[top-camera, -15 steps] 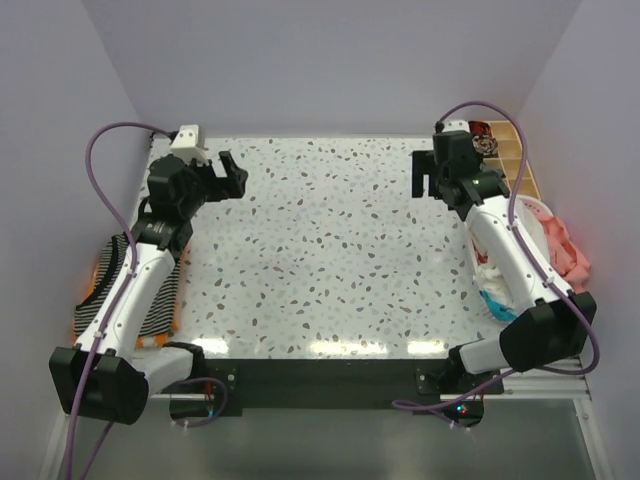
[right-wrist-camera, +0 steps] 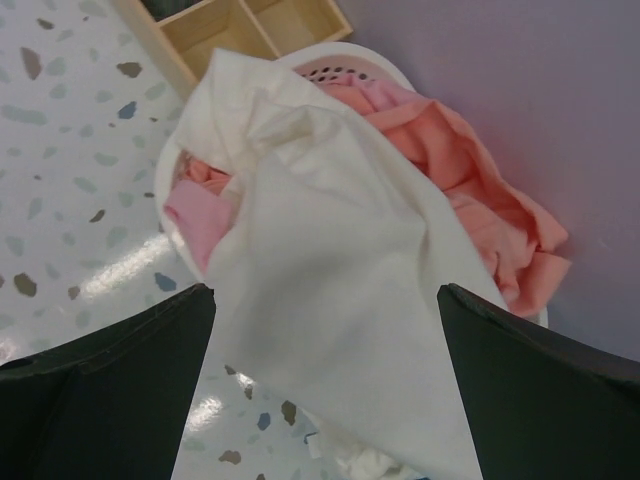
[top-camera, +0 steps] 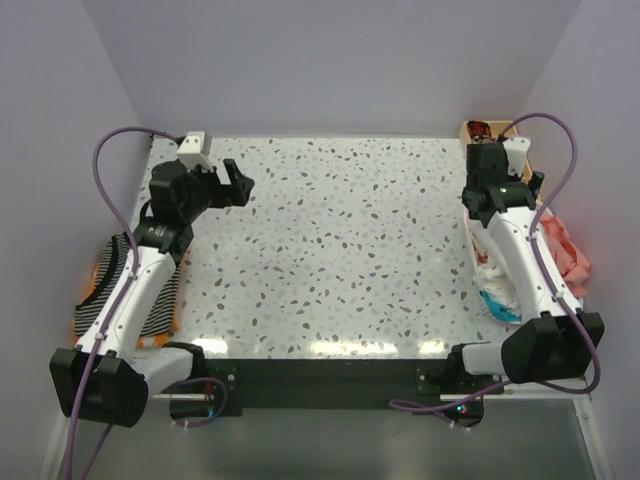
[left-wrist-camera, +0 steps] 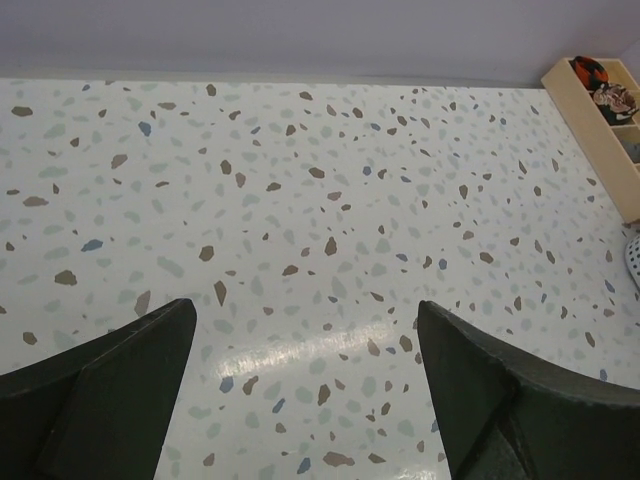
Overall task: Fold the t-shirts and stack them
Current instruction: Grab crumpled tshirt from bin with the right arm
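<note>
Cream t-shirt (right-wrist-camera: 330, 280) is draped over the rim of the white basket (right-wrist-camera: 340, 55) at the desk's (top-camera: 340, 230) right edge, with the coral-pink tees (right-wrist-camera: 470, 170) heaped behind it. Its length runs roughly along that edge. Your right gripper (right-wrist-camera: 322, 298) hangs well tilted over the basket's far end, jaws wide and empty. That's your nearer arm. The left gripper (left-wrist-camera: 305, 310) is spread open over the far-left corner, well apart. Since half a second ago, your right arm has swung off the desk's far right, out over the basket; the left has barely shifted.
</note>
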